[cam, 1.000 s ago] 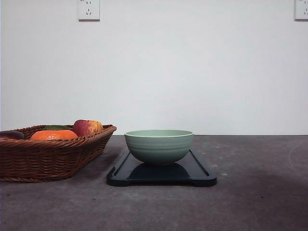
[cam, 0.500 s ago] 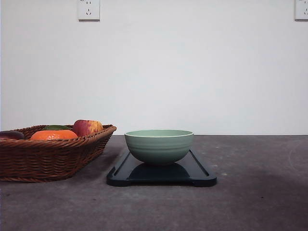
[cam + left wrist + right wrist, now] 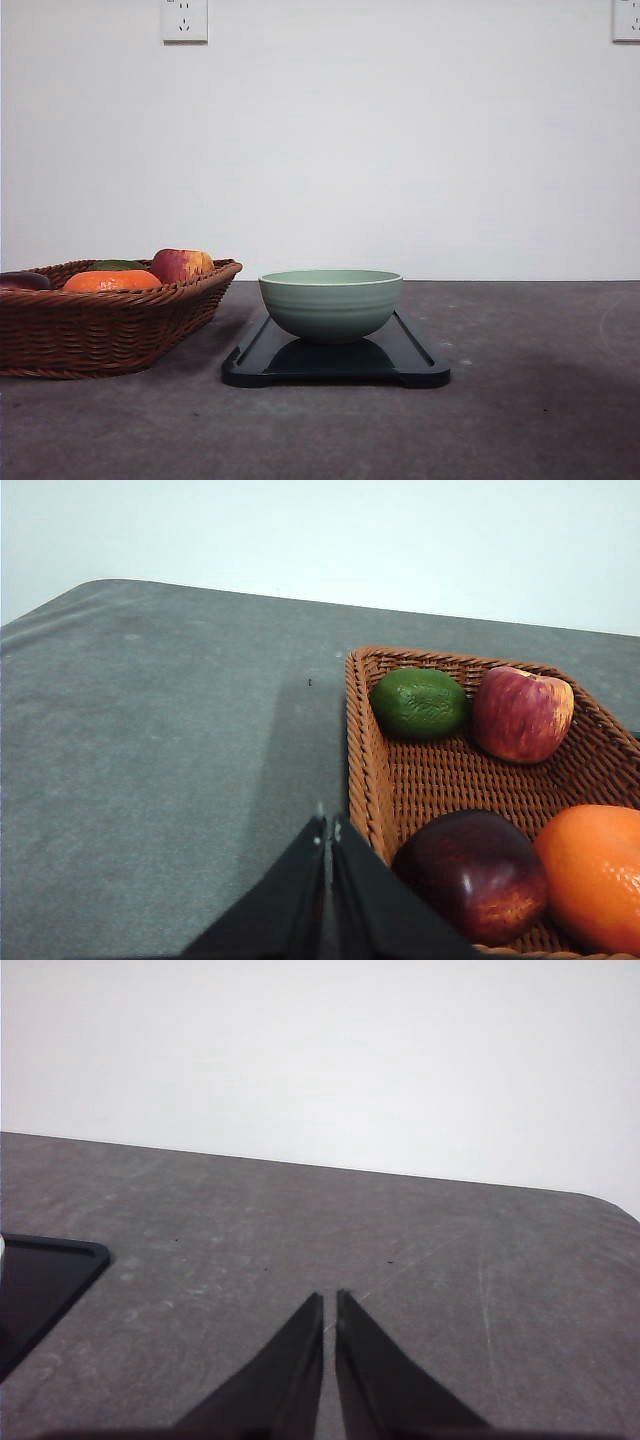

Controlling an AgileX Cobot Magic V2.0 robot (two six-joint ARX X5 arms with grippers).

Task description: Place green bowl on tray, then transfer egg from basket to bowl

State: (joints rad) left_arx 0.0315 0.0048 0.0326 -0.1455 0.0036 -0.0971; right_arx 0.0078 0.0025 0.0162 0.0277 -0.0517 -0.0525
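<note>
- The green bowl (image 3: 331, 303) sits upright in the middle of the tray (image 3: 415, 362), so the first half of the task looks done; centred there, it offers an open mouth for whatever gets dropped in.
- The basket (image 3: 110, 325) stands just beside the tray, at about 9 o'clock from the bowl in the front view, a short carry away.
- In the left wrist view the basket holds a lime (image 3: 419, 702), an apple (image 3: 522, 713), an orange fruit (image 3: 594, 874) and a dark reddish-brown rounded item (image 3: 471, 874) that I take to be the egg, though it looks large for one.
- The left gripper (image 3: 329, 832) has its fingers pressed together, tips over bare table just outside the basket rim; the egg lies near, at roughly 4 o'clock from the tips.
- The right gripper (image 3: 329, 1302) is nearly closed, holding nothing, over bare table, with a tray corner (image 3: 60, 1265) at about 9 o'clock.
</note>
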